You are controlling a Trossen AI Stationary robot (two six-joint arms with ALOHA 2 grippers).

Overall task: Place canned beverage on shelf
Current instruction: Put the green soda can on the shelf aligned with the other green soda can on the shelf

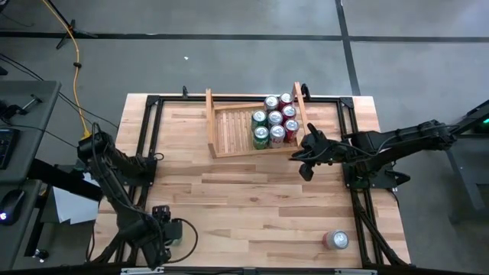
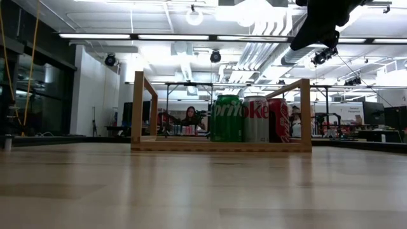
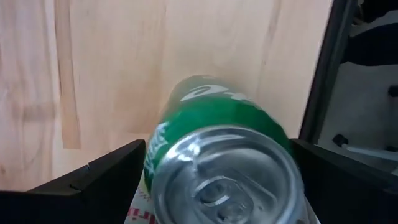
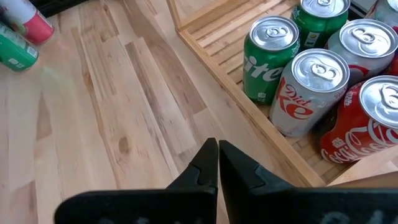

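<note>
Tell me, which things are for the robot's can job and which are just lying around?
For the job: pale wooden slatted shelf, green and red cans standing in it, green soda can by the left gripper, red can alone on the table.
Just lying about: yellow cable on the floor, white paper beside the table.

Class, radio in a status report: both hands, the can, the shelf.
Left hand open around a green can, near table corner. Right hand shut, empty, beside the shelf. Shelf's left half free; nothing blocking.
</note>
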